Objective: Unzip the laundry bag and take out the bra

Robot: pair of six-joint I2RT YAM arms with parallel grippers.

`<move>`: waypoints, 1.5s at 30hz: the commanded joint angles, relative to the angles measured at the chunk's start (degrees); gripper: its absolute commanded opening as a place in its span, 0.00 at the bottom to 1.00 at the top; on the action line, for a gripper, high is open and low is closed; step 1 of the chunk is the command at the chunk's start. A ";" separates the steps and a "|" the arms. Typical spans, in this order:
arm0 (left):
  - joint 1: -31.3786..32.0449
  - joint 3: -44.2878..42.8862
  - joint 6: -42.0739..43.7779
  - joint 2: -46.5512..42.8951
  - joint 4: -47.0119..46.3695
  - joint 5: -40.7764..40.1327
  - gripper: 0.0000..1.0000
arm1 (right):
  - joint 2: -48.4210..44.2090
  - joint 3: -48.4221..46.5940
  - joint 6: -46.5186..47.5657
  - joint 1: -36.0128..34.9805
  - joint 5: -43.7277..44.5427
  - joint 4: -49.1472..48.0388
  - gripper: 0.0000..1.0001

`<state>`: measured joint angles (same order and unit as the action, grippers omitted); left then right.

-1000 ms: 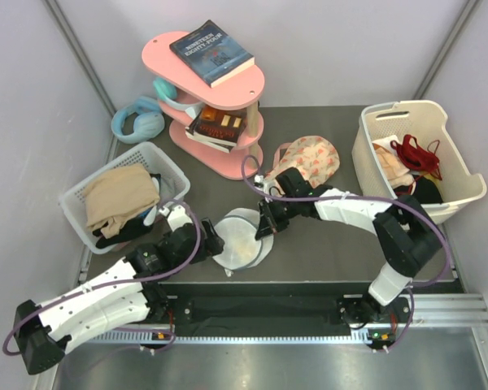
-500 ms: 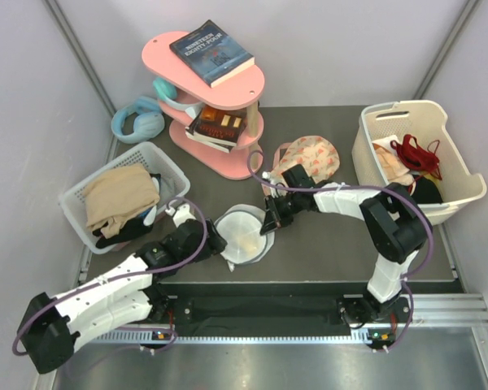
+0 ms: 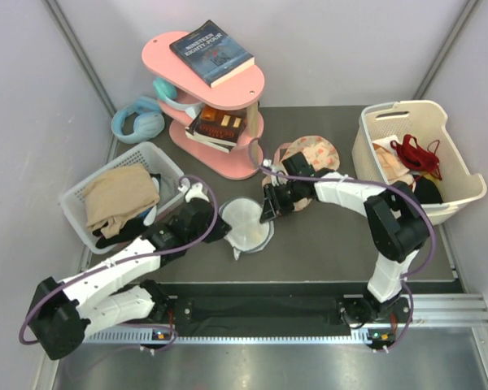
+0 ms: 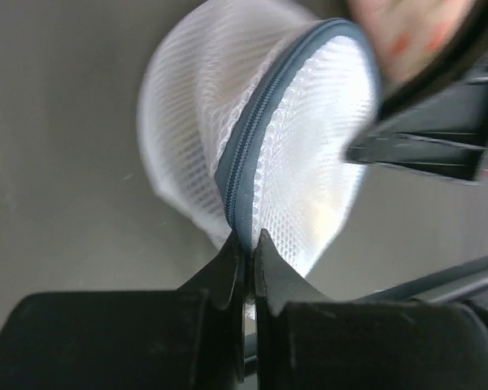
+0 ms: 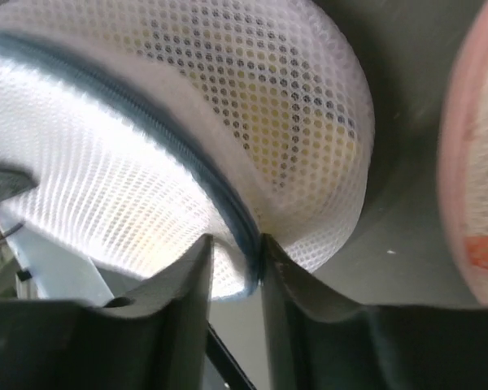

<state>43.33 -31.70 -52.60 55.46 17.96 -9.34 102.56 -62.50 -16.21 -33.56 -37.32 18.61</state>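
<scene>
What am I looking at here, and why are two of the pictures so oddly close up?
Two robot arms are bolted at the near edge of a table. The wide picture comes from a camera fixed above and behind them. The close ones come from a small camera on each wrist, so the dark prongs at the bottom are that arm's own fingers.

Between the arms lies a round white mesh laundry bag, its zip closed where it shows. Something yellow shows through the mesh, probably the bra. The left gripper is pinched shut on the bag's zip rim. The right gripper has the rim between its fingers; whether it grips I cannot tell.

Around them are a pink shelf, blue headphones, a left basket and a right basket of clothes, and a peach floral fabric piece.
</scene>
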 commanded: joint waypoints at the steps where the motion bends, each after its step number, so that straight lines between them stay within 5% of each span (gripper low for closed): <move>1: -2.28 -8.98 -5.10 1.14 -0.46 1.17 0.00 | -5.09 -9.82 2.58 1.13 3.47 7.12 0.44; 4: -2.99 -10.66 -14.94 2.54 -2.57 1.08 0.00 | -8.77 -15.18 3.90 1.30 8.48 13.63 0.64; 12: -3.52 -15.40 -26.32 7.99 -2.31 -1.11 0.00 | -24.06 -13.55 1.62 0.78 25.28 18.22 0.70; 26: -4.13 -14.88 -41.44 9.05 -3.89 -3.05 0.00 | -33.48 5.36 -5.41 -8.45 17.37 1.79 0.55; 45: -4.22 -13.91 -45.13 9.14 -5.74 -0.76 0.00 | -26.81 7.31 -10.77 -8.71 19.57 -9.38 0.38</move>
<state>39.40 -45.60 -94.80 64.31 16.21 -10.90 74.08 -54.00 -25.04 -41.63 -17.63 13.13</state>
